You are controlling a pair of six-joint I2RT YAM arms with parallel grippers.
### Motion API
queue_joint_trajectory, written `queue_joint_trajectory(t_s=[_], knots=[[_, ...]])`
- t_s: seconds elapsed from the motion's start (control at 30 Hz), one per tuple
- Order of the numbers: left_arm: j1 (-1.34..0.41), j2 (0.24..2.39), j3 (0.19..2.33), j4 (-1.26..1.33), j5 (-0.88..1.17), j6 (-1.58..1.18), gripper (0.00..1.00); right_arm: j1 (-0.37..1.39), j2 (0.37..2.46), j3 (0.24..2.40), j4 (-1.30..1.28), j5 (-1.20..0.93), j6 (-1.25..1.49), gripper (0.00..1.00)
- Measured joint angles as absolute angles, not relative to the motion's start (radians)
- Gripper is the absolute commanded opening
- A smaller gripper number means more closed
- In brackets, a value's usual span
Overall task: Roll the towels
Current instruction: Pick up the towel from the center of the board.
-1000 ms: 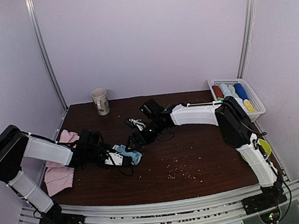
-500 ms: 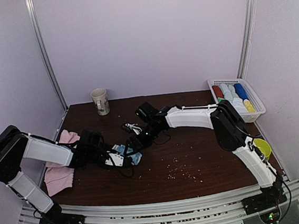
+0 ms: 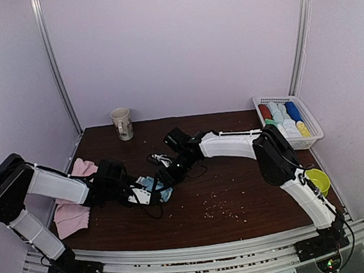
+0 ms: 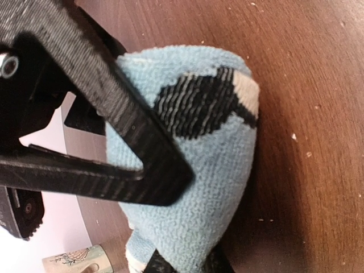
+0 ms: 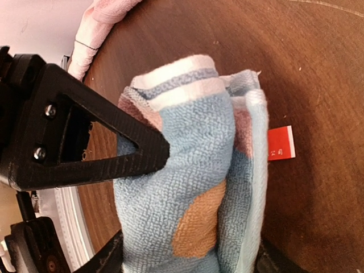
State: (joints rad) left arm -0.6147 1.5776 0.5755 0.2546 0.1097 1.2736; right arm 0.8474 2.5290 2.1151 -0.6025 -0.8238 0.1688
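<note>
The light blue towel with dots (image 3: 154,185) lies bunched in a part roll on the dark table, left of the middle. My left gripper (image 3: 144,194) reaches it from the left and my right gripper (image 3: 166,175) from the right. In the left wrist view my left gripper (image 4: 176,227) is shut on the light blue towel (image 4: 193,187). In the right wrist view my right gripper (image 5: 187,216) is closing on the same rolled towel (image 5: 187,170). Pale pink towels (image 3: 72,215) lie at the left edge, one of them further back (image 3: 82,166).
A mug (image 3: 122,123) stands at the back left. A white slatted basket (image 3: 313,131) with rolled towels sits at the back right. A yellow-green bowl (image 3: 318,179) is at the right edge. Crumbs (image 3: 220,207) dot the table. A red tag (image 5: 281,143) sticks out of the towel.
My right gripper has shifted down and nearer, closer to the left gripper, and the blue towel is bunched tighter between them. The left arm has barely moved.
</note>
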Motion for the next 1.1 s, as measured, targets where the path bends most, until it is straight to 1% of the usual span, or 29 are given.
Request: queue_joint_trajectory(t_s=[0.23, 0.33, 0.37, 0.4, 0.5, 0.53, 0.6, 0.8, 0.93, 1.0, 1.1], knots=[[-0.621, 1.571, 0.562, 0.270, 0.099, 1.279, 0.14, 0.847, 2.546, 2.121, -0.590, -0.888, 0.204, 0.39], [-0.624, 1.569, 0.558, 0.273, 0.090, 1.280, 0.15, 0.846, 2.551, 2.121, -0.574, -0.920, 0.228, 0.24], [-0.624, 1.568, 0.556, 0.276, 0.088, 1.281, 0.18, 0.846, 2.554, 2.120, -0.567, -0.929, 0.239, 0.19], [-0.624, 1.568, 0.555, 0.279, 0.086, 1.280, 0.24, 0.845, 2.556, 2.120, -0.560, -0.939, 0.245, 0.12], [-0.624, 1.567, 0.552, 0.284, 0.084, 1.274, 0.31, 0.844, 2.559, 2.117, -0.545, -0.963, 0.265, 0.00], [-0.624, 1.563, 0.552, 0.282, 0.084, 1.267, 0.36, 0.843, 2.559, 2.114, -0.542, -0.967, 0.268, 0.00], [-0.624, 1.549, 0.551, 0.273, 0.086, 1.249, 0.51, 0.842, 2.559, 2.106, -0.530, -0.975, 0.272, 0.00], [-0.617, 1.419, 0.562, 0.212, 0.136, 1.158, 0.81, 0.823, 2.514, 2.007, -0.452, -0.987, 0.296, 0.00], [-0.576, 1.321, 0.619, 0.163, 0.203, 1.075, 0.87, 0.795, 2.429, 1.888, -0.398, -0.963, 0.323, 0.00], [-0.549, 1.280, 0.637, 0.149, 0.228, 1.031, 0.93, 0.771, 2.382, 1.843, -0.373, -0.949, 0.335, 0.00], [-0.491, 1.241, 0.645, 0.124, 0.254, 0.970, 0.96, 0.720, 2.297, 1.788, -0.337, -0.929, 0.347, 0.00]])
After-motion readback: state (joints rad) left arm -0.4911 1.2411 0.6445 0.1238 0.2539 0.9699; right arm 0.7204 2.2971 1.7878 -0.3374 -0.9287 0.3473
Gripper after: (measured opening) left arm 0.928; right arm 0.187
